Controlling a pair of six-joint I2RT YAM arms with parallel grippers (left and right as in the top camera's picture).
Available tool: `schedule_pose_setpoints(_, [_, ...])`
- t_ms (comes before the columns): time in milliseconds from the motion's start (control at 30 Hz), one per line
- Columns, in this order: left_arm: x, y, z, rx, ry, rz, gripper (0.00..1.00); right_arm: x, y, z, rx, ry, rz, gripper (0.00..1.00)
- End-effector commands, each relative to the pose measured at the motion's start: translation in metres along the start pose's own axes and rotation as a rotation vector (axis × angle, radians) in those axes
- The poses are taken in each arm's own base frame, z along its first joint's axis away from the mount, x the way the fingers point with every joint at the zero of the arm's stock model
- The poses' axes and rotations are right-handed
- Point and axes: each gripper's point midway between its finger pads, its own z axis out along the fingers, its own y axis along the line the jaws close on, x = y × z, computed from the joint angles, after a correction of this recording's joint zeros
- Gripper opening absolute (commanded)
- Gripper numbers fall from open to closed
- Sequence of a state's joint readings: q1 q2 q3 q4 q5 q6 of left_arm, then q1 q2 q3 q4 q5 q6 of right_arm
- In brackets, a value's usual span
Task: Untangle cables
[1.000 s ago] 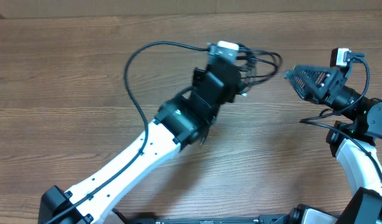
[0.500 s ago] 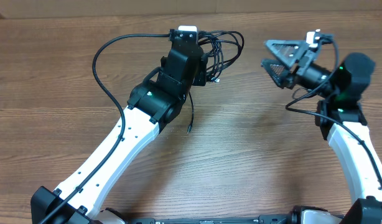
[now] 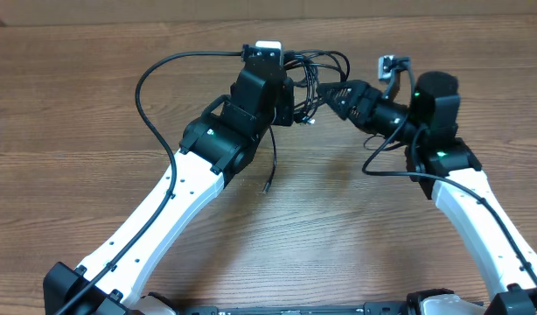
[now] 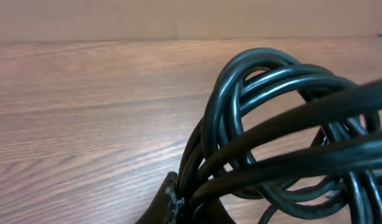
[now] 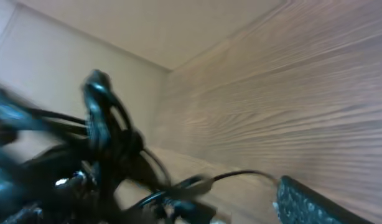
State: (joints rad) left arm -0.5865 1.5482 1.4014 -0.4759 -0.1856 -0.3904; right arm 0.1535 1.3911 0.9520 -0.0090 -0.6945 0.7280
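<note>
Clamping the cables (image 3: 328,63) in my left gripper (image 3: 295,94), loops bunched at 1 o'clock of my fingers. My right gripper (image 3: 332,92) sits at their 5 o'clock; it is still wide open.

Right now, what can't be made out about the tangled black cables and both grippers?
How many thin black cables there are: tiny overhead, cropped in the left wrist view.
Whether the right gripper is touching them: dark overhead, blurred in its wrist view.
The fingers of the left gripper: hidden overhead under its own wrist.
</note>
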Motion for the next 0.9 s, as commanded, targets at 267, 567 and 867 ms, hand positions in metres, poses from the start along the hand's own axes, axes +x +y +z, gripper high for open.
schedule_pose_setpoints(267, [-0.002,-0.020,-0.021,0.129,0.043,-0.071,0.04,-0.045,-0.004,-0.004,0.123,-0.225,-0.109,0.89])
schedule_pose_setpoints(567, [0.002,-0.047,-0.026,0.275,0.090,-0.152,0.04,-0.053,-0.007,-0.007,0.152,-0.267,-0.139,0.47])
schedule_pose_setpoints(867, [-0.003,-0.057,-0.029,0.336,0.083,-0.145,0.04,-0.050,-0.016,-0.007,0.197,-0.253,-0.177,0.04])
